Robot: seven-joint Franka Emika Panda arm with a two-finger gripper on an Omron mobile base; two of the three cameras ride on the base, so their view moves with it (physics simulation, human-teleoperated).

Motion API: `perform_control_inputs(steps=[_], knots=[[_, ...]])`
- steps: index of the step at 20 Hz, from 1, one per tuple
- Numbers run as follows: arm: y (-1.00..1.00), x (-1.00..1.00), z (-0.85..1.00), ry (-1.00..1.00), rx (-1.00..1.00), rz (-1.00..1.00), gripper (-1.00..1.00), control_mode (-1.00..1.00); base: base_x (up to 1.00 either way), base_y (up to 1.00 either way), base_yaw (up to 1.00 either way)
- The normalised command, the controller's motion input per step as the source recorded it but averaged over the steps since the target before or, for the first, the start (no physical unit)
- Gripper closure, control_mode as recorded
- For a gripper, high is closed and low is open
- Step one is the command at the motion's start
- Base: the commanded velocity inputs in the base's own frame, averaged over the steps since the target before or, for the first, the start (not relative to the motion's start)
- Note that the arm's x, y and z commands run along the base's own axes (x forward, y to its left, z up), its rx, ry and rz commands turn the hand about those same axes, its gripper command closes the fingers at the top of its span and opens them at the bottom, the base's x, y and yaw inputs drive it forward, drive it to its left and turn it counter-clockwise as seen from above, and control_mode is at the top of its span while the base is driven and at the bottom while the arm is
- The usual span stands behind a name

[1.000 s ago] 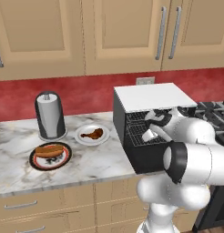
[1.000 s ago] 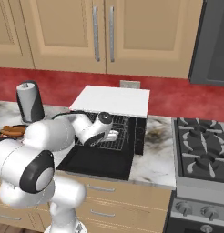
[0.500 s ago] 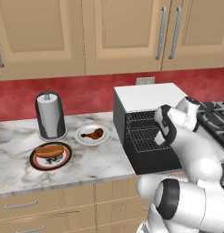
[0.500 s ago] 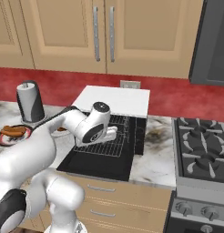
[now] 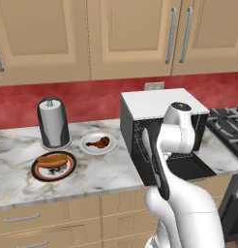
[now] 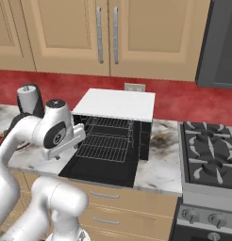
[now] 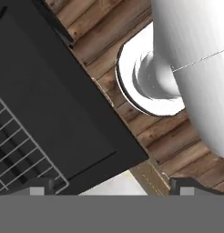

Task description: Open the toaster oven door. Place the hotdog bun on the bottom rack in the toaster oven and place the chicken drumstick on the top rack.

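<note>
The toaster oven (image 5: 162, 104) (image 6: 119, 104) stands on the counter with its door (image 6: 100, 170) (image 5: 189, 167) (image 7: 63, 104) folded down flat. Inside it, the top rack (image 6: 110, 124) and the bottom rack (image 6: 103, 148) are bare. Left of the oven, the hotdog bun (image 5: 53, 160) lies on a dark plate, and the chicken drumstick (image 5: 98, 142) lies on a white plate. My gripper (image 7: 116, 185) is open and holds nothing. It hovers over the door's front left part (image 6: 61, 147) and looks down at the door's corner. A wire rack corner (image 7: 18, 154) shows there.
A paper towel holder (image 5: 53, 122) (image 6: 29, 96) stands at the back left of the marble counter (image 5: 106, 174). A gas stove (image 6: 208, 151) (image 5: 227, 127) stands farther right, past a stretch of counter beside the oven. Wooden wall cabinets (image 5: 116, 34) hang above. My own arm crosses in front of the oven mouth.
The jaws have widened from half open to fully open. The hand has drawn back out of the oven mouth, away from the racks, to above the door's front left part.
</note>
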Motion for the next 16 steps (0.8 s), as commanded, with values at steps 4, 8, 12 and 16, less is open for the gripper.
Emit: perform_control_inputs(steps=[4,8,12,16], knots=[[1.0,0.05,0.29,-0.07,-0.29,0.32,-1.0,-1.0,0.0,0.0,0.0],[1.0,0.48,0.26,-0.08,-0.22,0.16,-1.0,-1.0,0.0,0.0,0.0],[1.0,0.49,0.26,0.0,-0.18,0.09,-1.0,-1.0,0.0,0.0,0.0],[1.0,0.45,0.43,0.15,-0.04,0.09,-1.0,-1.0,0.0,0.0,0.0]])
